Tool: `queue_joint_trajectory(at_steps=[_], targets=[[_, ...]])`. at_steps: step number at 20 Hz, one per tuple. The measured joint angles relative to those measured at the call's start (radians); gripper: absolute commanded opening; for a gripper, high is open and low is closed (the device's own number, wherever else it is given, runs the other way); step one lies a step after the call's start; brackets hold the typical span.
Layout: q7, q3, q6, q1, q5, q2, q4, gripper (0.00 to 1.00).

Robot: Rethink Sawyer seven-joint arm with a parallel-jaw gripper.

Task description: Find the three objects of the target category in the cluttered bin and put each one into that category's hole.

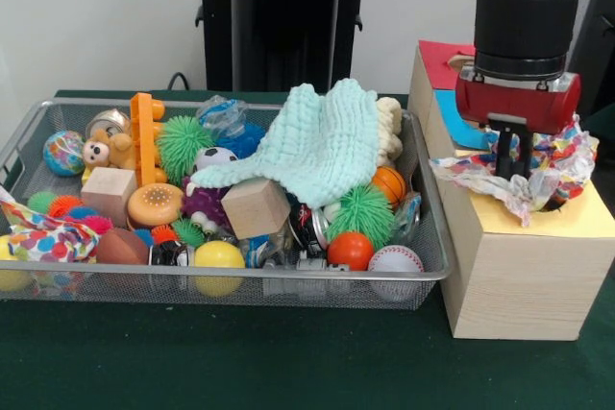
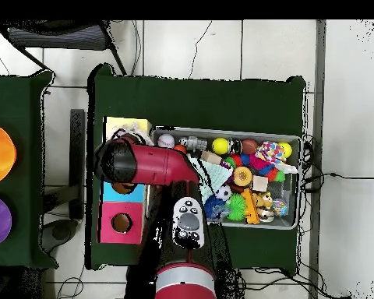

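My gripper (image 1: 512,162) hangs over the yellow top (image 1: 584,222) of the pale wooden box, at its hole. It is shut on a polka-dot cloth (image 1: 480,178), which bunches around the fingers and drapes to both sides over the hole, partly hiding it. A second polka-dot cloth (image 1: 40,235) lies at the left end of the wire mesh bin (image 1: 240,276); it also shows in the overhead view (image 2: 268,156). No third one shows. In the overhead view the arm (image 2: 139,163) covers the gripper and most of the yellow top (image 2: 128,124).
A mint green waffle cloth (image 1: 322,146) lies over the toys in the bin's middle. Balls, wooden cubes (image 1: 255,206), a teddy (image 1: 108,151) and spiky toys fill the bin. The box's blue top (image 1: 452,120) and red top (image 1: 440,60) lie behind the yellow one.
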Motion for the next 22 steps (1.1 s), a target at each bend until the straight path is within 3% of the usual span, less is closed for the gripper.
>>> queue_joint_trajectory(at_steps=[4, 9, 14, 19, 22], targets=[[0.0, 0.063, -0.009, -0.047, 0.022, -0.01, 0.032, 0.0], [0.0, 0.213, -0.099, -0.158, 0.041, 0.007, 0.104, 0.0], [0.0, 0.276, -0.17, -0.196, 0.041, 0.039, 0.133, 0.0], [0.0, 0.244, -0.179, -0.156, 0.041, 0.058, 0.115, 0.0], [0.0, 0.111, -0.158, -0.037, 0.041, 0.074, 0.045, 0.0]])
